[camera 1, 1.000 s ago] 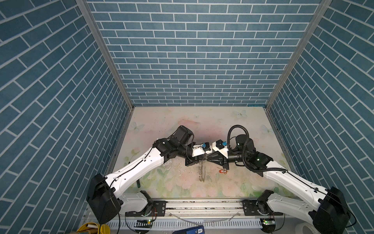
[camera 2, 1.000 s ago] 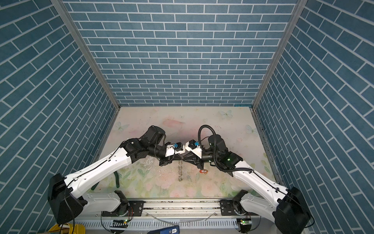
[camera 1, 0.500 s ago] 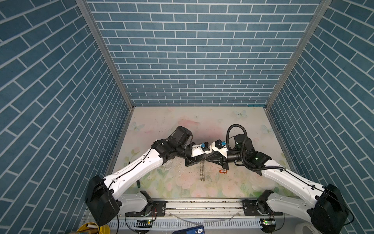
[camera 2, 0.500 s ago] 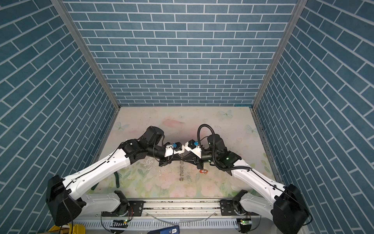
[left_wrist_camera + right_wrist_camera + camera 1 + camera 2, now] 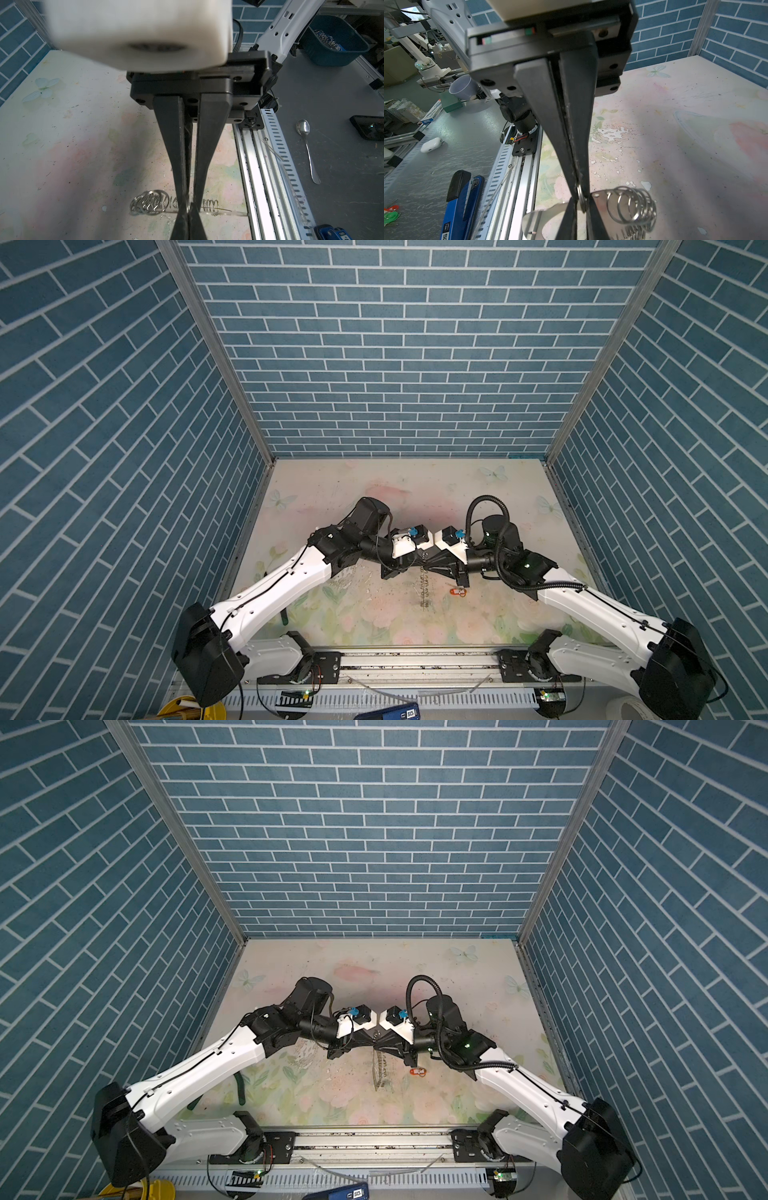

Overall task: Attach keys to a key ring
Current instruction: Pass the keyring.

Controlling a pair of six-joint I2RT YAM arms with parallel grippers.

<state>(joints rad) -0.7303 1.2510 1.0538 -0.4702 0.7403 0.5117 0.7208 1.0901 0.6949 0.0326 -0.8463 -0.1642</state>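
Observation:
My left gripper [image 5: 419, 568] and right gripper [image 5: 429, 569] meet tip to tip above the middle of the table in both top views. The key ring [image 5: 424, 593], strung with several silver split rings, hangs edge-on below that meeting point. In the left wrist view my left gripper [image 5: 188, 204] is shut on it, with the silver rings [image 5: 149, 202] on both sides of the fingertips. In the right wrist view my right gripper [image 5: 582, 204] pinches a silver ring [image 5: 581, 197] of the same key ring. The key, an orange-red tag [image 5: 457, 592], lies on the table under the right wrist, clear of both grippers.
Blue brick walls close in three sides. A metal rail [image 5: 415, 659] runs along the front edge. A green object [image 5: 284, 616] lies beside the left arm. Off the table are a blue stapler [image 5: 460, 203], a spoon [image 5: 307, 149] and a blue bin [image 5: 336, 41].
The right arm has barely moved. Both sets of fingertips stay together over the hanging key ring. The tag has not moved.

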